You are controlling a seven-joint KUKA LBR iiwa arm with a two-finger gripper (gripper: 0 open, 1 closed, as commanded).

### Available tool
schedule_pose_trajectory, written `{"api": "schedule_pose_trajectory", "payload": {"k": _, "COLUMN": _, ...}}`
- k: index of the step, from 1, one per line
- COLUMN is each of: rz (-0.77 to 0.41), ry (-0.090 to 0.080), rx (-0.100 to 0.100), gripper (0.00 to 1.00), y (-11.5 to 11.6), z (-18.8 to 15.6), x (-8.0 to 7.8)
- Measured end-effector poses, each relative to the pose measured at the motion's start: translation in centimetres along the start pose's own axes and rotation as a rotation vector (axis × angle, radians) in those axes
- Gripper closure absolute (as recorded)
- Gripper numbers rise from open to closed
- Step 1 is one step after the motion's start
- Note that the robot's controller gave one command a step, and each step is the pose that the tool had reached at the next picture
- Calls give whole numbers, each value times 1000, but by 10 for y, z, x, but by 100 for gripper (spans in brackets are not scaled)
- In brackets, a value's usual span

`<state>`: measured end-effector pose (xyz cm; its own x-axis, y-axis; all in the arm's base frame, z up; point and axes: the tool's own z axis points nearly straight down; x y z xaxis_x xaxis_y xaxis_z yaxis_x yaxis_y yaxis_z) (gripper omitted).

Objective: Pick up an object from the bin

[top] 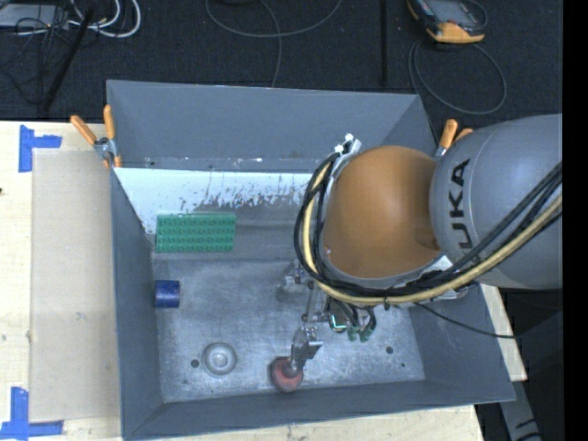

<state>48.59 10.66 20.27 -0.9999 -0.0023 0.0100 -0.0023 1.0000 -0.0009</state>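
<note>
Though I cannot tell whether the hand [300, 350] grips, it hangs just beside a red ball [286, 376] in the bin [134, 338].

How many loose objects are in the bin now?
4: green studded plate back left, blue block left, grey disc front left, dark red round piece front centre by the tool. The arm may hide others.
</note>
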Motion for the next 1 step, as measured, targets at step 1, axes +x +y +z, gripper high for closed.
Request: {"api": "schedule_pose_trajectory", "payload": {"k": 1, "rz": 6, "ry": 1, "rx": 1, "gripper": 0, "y": -15, "z": 85, "x": 16}}
